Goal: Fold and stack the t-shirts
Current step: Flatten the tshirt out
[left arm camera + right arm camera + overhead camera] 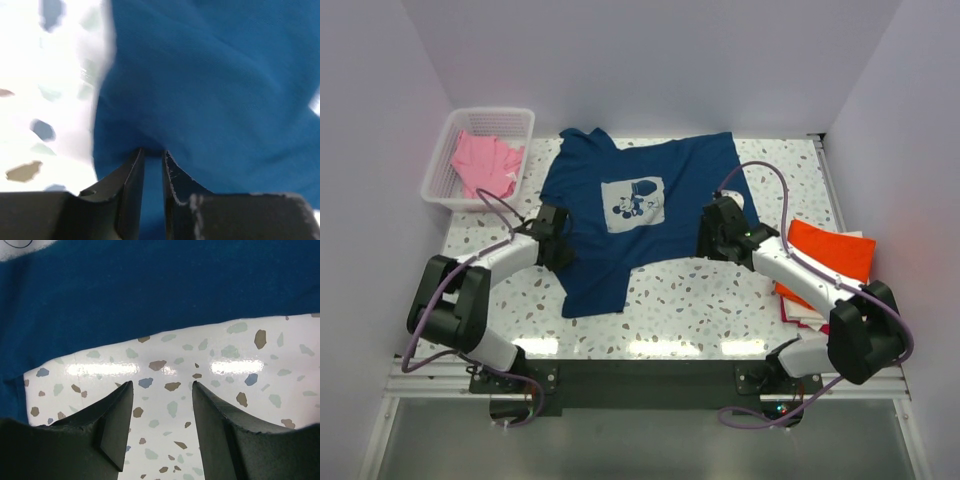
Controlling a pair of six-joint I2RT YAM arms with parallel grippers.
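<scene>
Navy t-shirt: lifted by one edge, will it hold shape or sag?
Likely floppy: the navy t-shirt lies flat and puckers at the left gripper. Probably light, being thin cloth; lifted by one edge it should sag and trail, not rise whole.

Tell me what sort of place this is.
Likely a robotics lab test booth: plain white walls box in a speckled table, with a left arm and right arm bolted at its near edge, reaching a navy t-shirt.
</scene>
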